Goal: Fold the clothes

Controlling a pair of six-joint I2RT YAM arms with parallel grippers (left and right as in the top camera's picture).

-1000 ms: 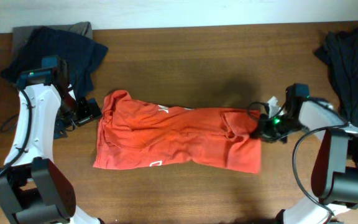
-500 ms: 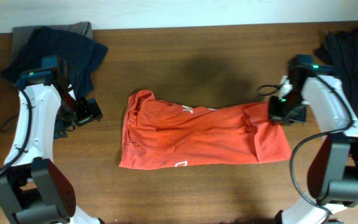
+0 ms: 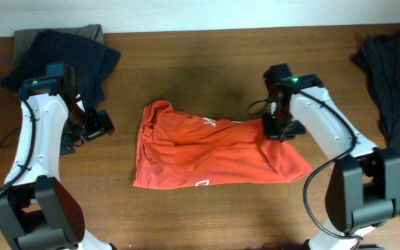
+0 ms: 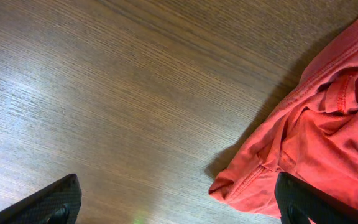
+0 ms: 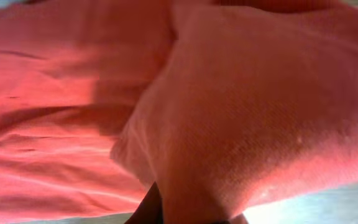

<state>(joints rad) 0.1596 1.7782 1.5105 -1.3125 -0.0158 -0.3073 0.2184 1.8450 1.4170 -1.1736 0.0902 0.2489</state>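
Note:
The red-orange T-shirt (image 3: 210,153) lies crumpled across the middle of the table, with a bit of white lettering near its top and a small white logo near its lower edge. My right gripper (image 3: 275,127) is shut on the shirt's right end; in the right wrist view the cloth (image 5: 229,106) drapes over the fingers and fills the frame. My left gripper (image 3: 101,125) is open and empty to the left of the shirt. In the left wrist view its fingers (image 4: 179,208) spread wide over bare wood, with the shirt's edge (image 4: 316,137) by the right finger.
A pile of dark blue and grey clothes (image 3: 64,52) lies at the back left, behind the left arm. Another dark garment (image 3: 393,76) lies along the right edge. The table is brown wood (image 3: 207,69).
My right gripper dragged the shirt to the right, then carried its right end back to the left, folding it inward. The left arm has not moved.

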